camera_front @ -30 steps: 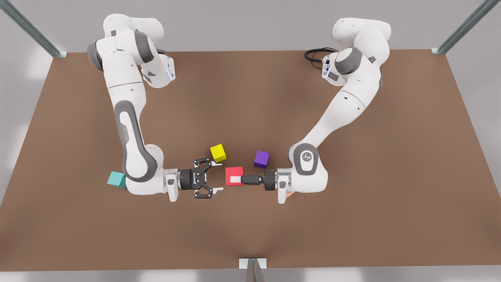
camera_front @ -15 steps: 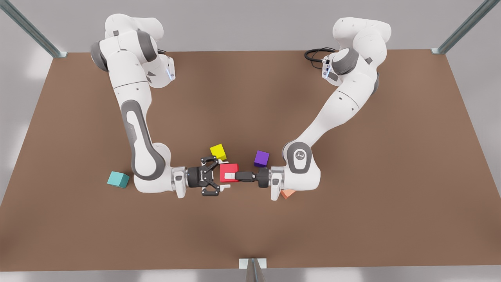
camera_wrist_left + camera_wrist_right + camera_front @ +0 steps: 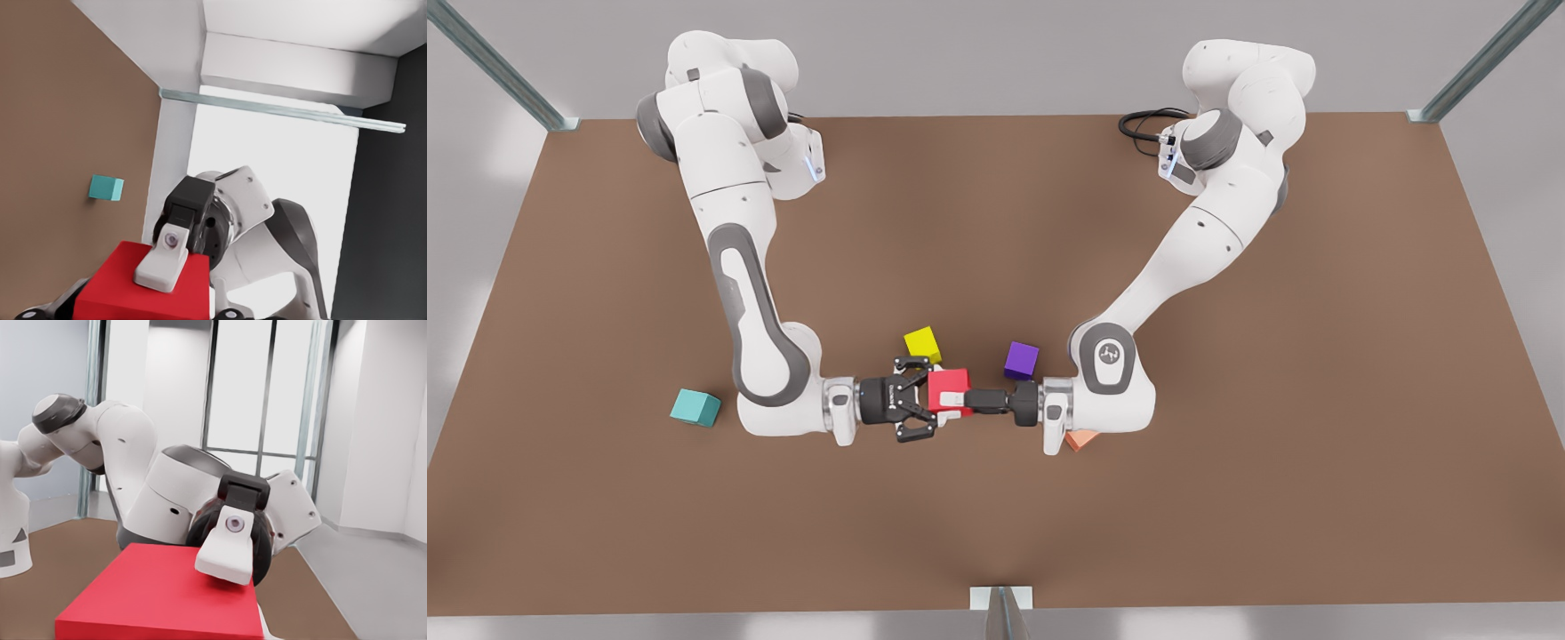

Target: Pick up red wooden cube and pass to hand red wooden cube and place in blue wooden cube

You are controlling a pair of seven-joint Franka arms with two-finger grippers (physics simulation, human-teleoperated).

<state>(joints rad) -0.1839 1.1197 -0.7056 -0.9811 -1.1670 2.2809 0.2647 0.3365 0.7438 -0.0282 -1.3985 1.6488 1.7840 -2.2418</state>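
We saw soft, even, bright light, faint shadows under the arms on the table [image 3: 996, 222], no glare.

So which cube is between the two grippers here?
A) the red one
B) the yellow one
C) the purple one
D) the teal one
A: the red wooden cube sits between the left gripper, which is shut on it from the front view's right, and the right gripper, which is at its opposite side.
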